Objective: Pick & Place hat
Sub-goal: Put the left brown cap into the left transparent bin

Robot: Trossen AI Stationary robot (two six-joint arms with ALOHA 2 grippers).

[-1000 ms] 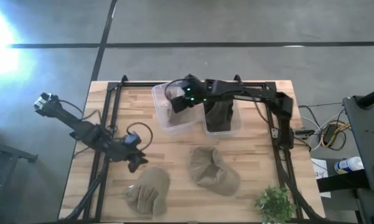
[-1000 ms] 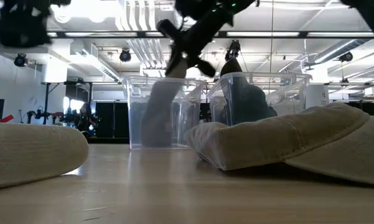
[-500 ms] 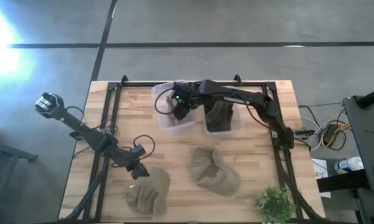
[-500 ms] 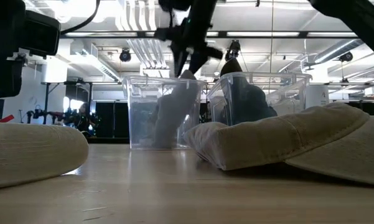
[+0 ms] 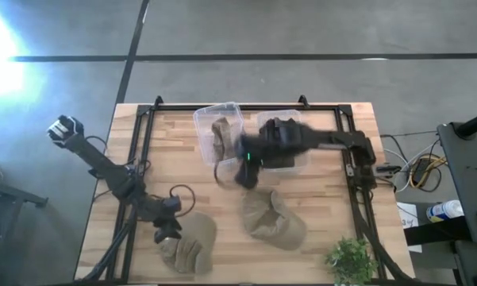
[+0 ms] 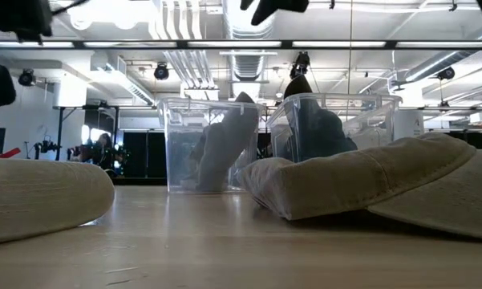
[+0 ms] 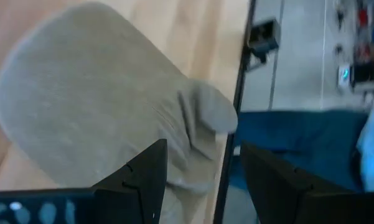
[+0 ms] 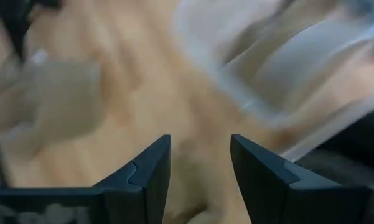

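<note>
A tan hat (image 5: 221, 137) lies inside the clear left bin (image 5: 200, 127) at the table's far side, leaning on the bin's wall in the low view (image 6: 224, 148). The clear right bin (image 5: 301, 163) beside it holds a dark hat (image 5: 279, 135). Two more tan hats rest on the table: one near the middle (image 5: 271, 218), one at the near left (image 5: 190, 242). My right gripper (image 5: 244, 176) (image 8: 200, 163) is open with nothing in it, between the bins and the middle hat. My left gripper (image 5: 165, 233) (image 7: 202, 168) is open just over the near-left hat's (image 7: 93, 106) far edge.
A small green plant (image 5: 351, 258) stands at the table's near right corner. A black frame (image 5: 143, 143) runs along the table's left, right and far sides. Bare wood (image 5: 198, 187) lies between the bins and the two near hats.
My right gripper has lowered the tan hat into the left bin, let go of it, and then swung up and toward the table's near edge. The hat now lies in the bin. My left gripper has gone toward the near edge, to the near-left hat.
</note>
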